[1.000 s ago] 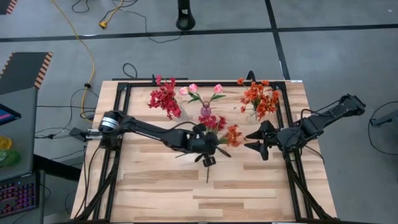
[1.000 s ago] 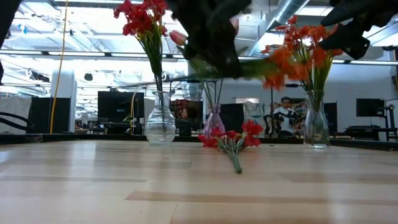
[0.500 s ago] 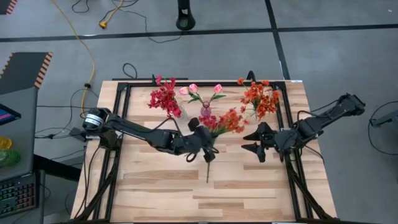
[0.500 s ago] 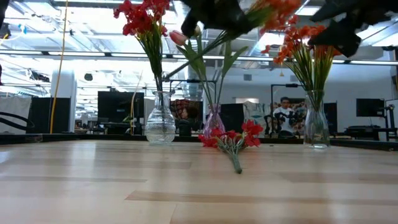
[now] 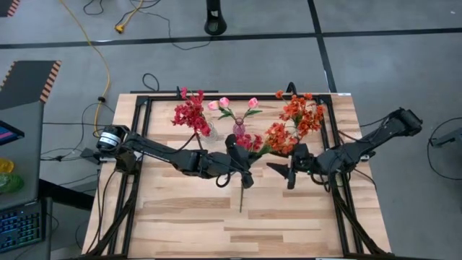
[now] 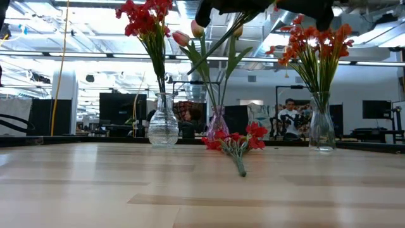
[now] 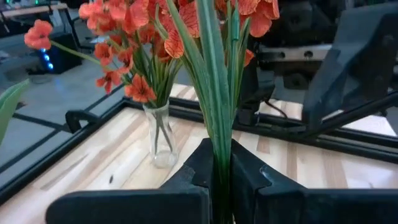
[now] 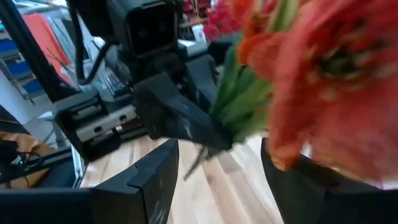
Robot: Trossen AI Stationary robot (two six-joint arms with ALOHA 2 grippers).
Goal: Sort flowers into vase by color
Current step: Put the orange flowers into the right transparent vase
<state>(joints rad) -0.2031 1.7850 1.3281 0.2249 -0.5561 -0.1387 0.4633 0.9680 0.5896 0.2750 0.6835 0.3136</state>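
My left gripper (image 5: 242,165) is shut on an orange sprig (image 5: 278,137) and holds it above the table's middle. The sprig's blossoms are near the clear vase of orange flowers (image 5: 303,115) at the far right. My right gripper (image 5: 284,173) is open, just to the near side of the held blossoms; they loom close before it in the right wrist view (image 8: 323,74). A red sprig (image 6: 237,144) lies flat on the table. A clear vase with red flowers (image 5: 191,115) stands at the far left. A pink vase with pink tulips (image 5: 238,128) stands between the two. My left gripper pinches the orange sprig's bunched green stems (image 7: 221,163) between its two fingers, on the lower part below the leaves. The sprig runs out beyond the fingers toward the table's right, its blossoms (image 7: 186,18) foremost. It is lifted clear of the table.
A black metal frame (image 5: 141,144) runs round the wooden table top. The three vases stand in a row along the far side. The table's near half (image 5: 238,231) is bare wood. A person sits far off in the room behind (image 6: 290,117).
My left gripper has turned and swung the orange sprig from lying level over the table's middle to slanting up toward the far right, with its blossoms nearer the orange vase. My right gripper has moved toward the table's left, up to the sprig, and stays open.
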